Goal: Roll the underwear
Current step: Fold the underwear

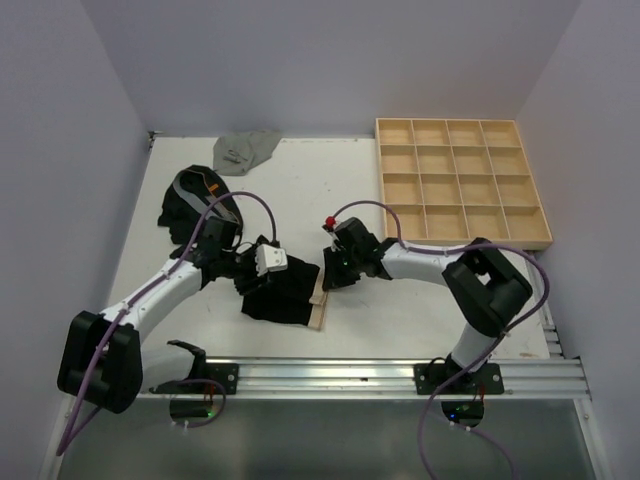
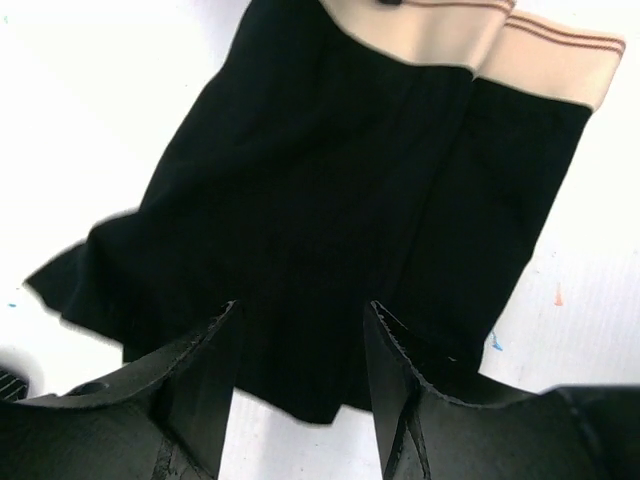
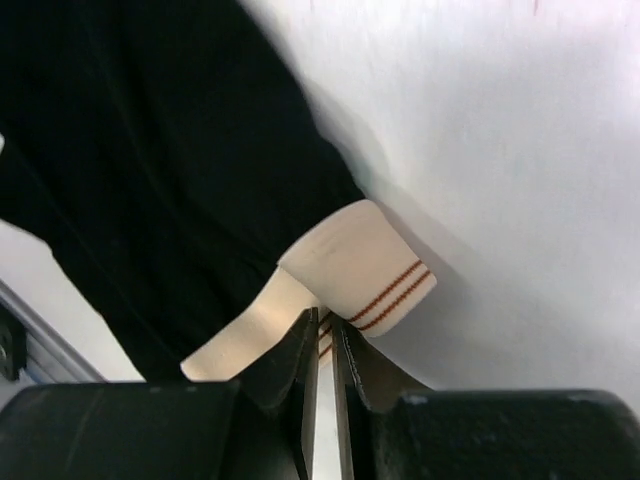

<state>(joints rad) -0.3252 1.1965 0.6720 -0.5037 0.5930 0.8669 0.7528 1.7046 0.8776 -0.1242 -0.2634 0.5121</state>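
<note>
While flat, black tan-banded underwear [image 2: 330, 200]

No lettering, number or brand can be read in any view. The one marking is a pair of thin reddish-brown stripes running along the tan waistband [image 3: 350, 265] of the black underwear [image 2: 300, 220], and they carry no words.
</note>
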